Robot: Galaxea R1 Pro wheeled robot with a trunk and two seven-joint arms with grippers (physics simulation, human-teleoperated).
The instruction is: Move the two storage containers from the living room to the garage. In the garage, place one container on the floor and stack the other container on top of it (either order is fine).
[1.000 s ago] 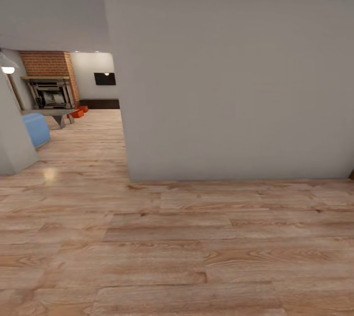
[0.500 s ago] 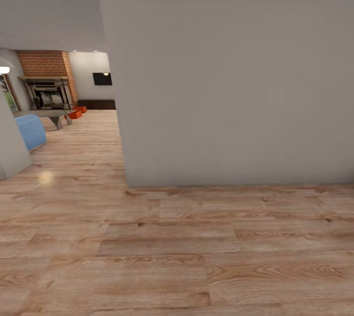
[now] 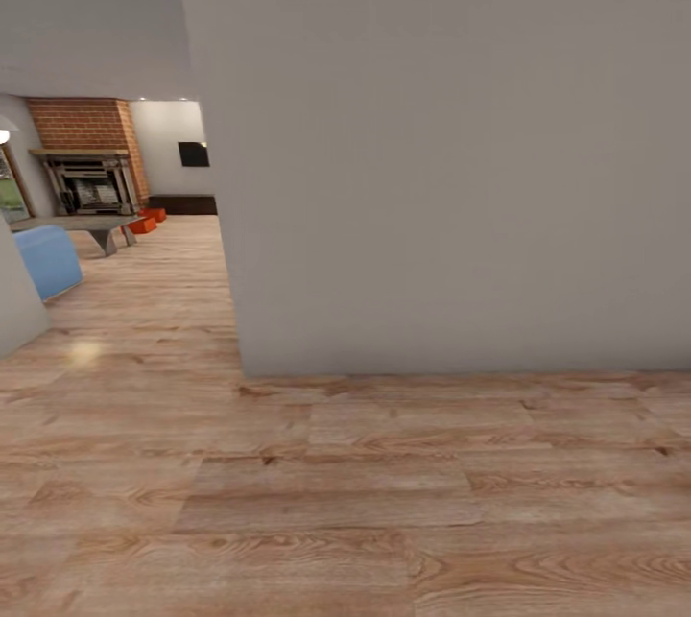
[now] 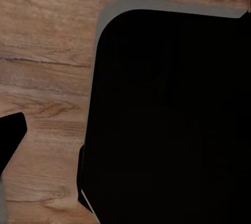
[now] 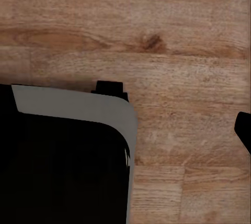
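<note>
Two red-orange rectangular storage containers (image 3: 147,221) sit on the light wood plank floor (image 3: 288,463) by the brick fireplace (image 3: 86,152), far down the passage past a plain grey wall (image 3: 451,166). The fetching leg is in hand (nothing carried yet); next, drive left around the corner. Whether either gripper's fingers are apart cannot be told.

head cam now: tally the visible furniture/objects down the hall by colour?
Red-orange: 2, the storage containers on the floor by the fireplace
Blue: 1, sofa
Grey: 1, low table
Black: 1, wall panel
Dark brown: 1, low cabinet
Total: 6
</note>
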